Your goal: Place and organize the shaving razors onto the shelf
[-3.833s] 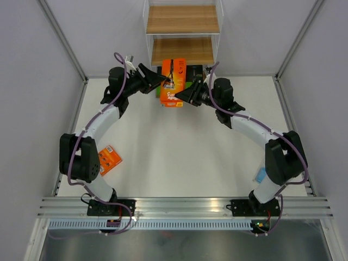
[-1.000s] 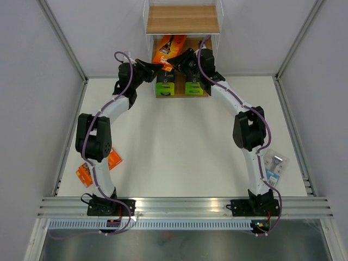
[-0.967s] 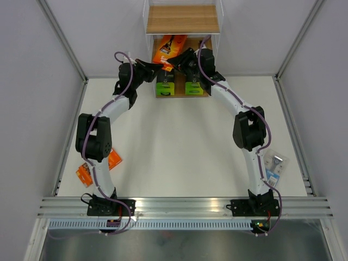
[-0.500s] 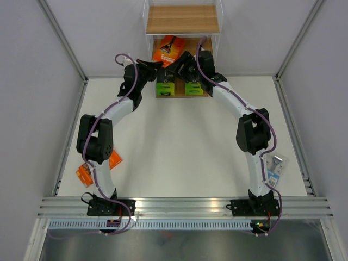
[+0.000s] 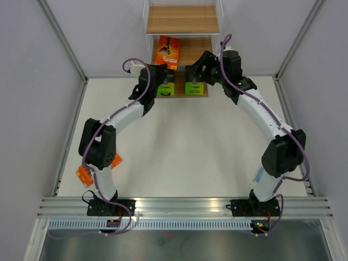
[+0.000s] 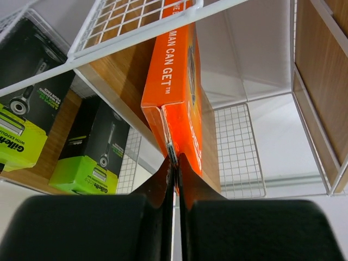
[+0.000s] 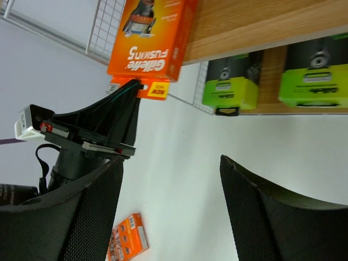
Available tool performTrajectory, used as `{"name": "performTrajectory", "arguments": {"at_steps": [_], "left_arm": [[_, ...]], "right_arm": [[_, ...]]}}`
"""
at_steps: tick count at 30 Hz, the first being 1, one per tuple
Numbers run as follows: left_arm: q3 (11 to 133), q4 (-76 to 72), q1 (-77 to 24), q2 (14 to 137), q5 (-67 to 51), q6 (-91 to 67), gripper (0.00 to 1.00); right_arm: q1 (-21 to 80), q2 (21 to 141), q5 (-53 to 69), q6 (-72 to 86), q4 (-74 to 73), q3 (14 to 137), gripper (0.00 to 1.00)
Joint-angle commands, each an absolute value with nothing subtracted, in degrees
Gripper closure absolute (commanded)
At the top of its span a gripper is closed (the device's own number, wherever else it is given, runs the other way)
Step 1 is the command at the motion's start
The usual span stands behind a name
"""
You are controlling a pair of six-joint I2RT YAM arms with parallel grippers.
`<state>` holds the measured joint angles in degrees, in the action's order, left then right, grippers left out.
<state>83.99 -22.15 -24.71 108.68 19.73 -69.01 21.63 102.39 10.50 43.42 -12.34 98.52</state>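
- A loose orange razor pack [image 5: 82,175] lies on the bench [image 5: 179,147] at the far left, partly behind the left arm.
- The left gripper [image 6: 174,163] has its fingers pinching the near edge of the orange Gillette Fusion5 pack [image 7: 152,35]. This pack rests on the middle board of the shelf [image 5: 182,19], with its near end overhanging the front.
- A green-and-black Gillette pack [image 7: 229,87] and its twin [image 7: 318,76] stand side by side on the bottom board.
- The right gripper [image 7: 169,160] hangs near the shelf front, fingers spread wide.
- A light blue pack [image 5: 260,174] peeks out from behind the right arm.
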Motion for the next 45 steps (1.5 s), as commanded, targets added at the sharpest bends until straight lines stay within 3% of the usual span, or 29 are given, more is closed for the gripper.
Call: {"name": "performTrajectory", "arguments": {"at_steps": [1, 7, 15, 23, 26, 29, 35, 45], "left_arm": [[84.5, -19.2, -24.7, 107.0, 27.4, -69.9, 0.98], [88.6, -16.1, -24.5, 108.5, 29.4, -69.5, 0.98], [95.7, -12.5, -23.7, 114.0, 25.2, -71.1, 0.98], [99.2, -9.7, -22.2, 116.2, 20.3, -70.4, 0.91], [99.3, -9.3, -22.3, 116.0, 19.1, -70.0, 0.83], [99.0, -8.0, -22.2, 115.1, 18.1, -69.9, 0.63], [97.5, -7.9, -22.8, 111.0, 12.8, -66.3, 0.37], [86.4, -0.4, -24.7, 94.3, 5.9, -59.7, 0.29]], "right_arm": [[19.3, 94.7, 7.2, 38.5, -15.1, 91.4, 0.21], [17.5, 88.2, 2.3, 34.2, -17.1, 85.4, 0.18], [16.3, 87.6, 4.7, 35.1, -15.4, 83.3, 0.16], [16.3, 88.7, 6.1, 35.6, -15.4, 83.8, 0.15], [16.3, 88.9, 6.8, 35.8, -15.3, 83.5, 0.15], [16.3, 88.5, 6.8, 35.8, -15.5, 83.2, 0.14], [16.3, 87.1, 7.0, 35.7, -16.1, 82.4, 0.13], [16.3, 83.2, 11.2, 35.8, -15.8, 76.3, 0.08]]}}
